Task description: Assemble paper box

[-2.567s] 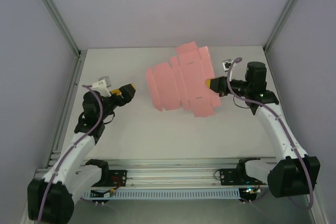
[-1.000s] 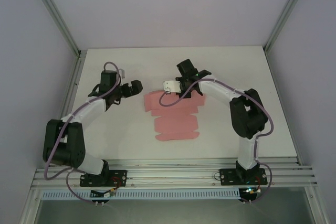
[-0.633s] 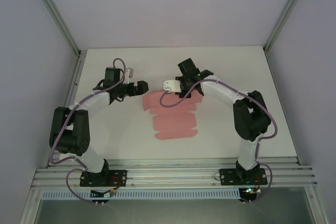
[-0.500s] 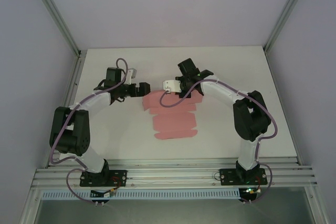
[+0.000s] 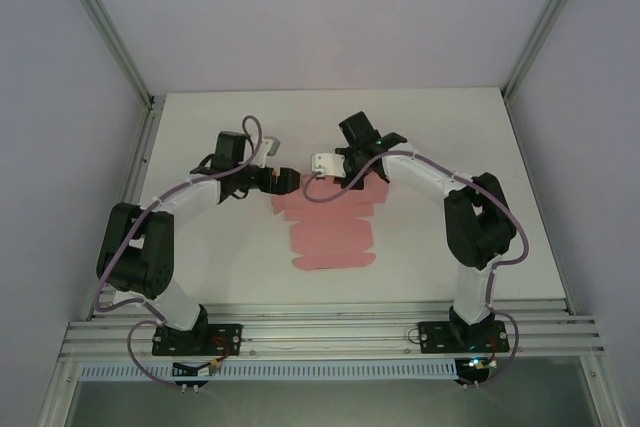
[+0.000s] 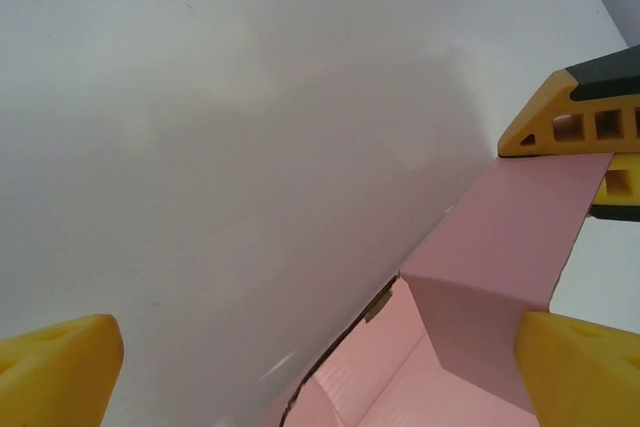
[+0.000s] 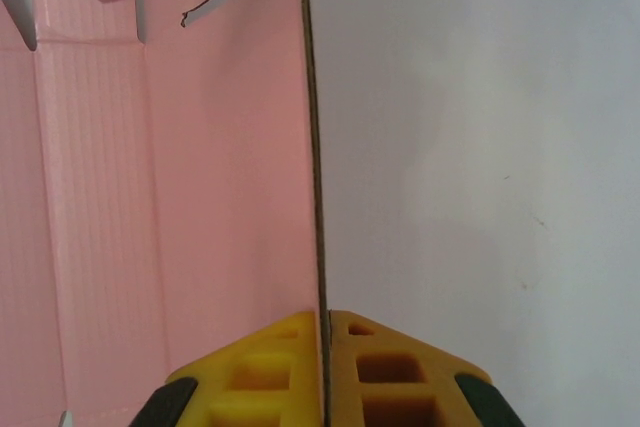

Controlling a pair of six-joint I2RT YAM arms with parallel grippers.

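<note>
Left side: left end effector (image 5: 284, 181) spread fully, holding nothing, poised at the far-left corner of the flat pink die-cut card paper box (image 5: 335, 232), which lies mid-tabletop (image 5: 200, 267). Right side: right end effector (image 7: 323, 347) pinched shut on a raised panel's edge, presumably bracing it upright for the left's next fold.

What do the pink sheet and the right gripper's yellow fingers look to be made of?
Paper box: thin corrugated card, matte pink; fine ribbing on its face, brownish cut edge. Right gripper fingers: matte yellow hard plastic, probably printed or moulded, going by the square hollow pockets.
</note>
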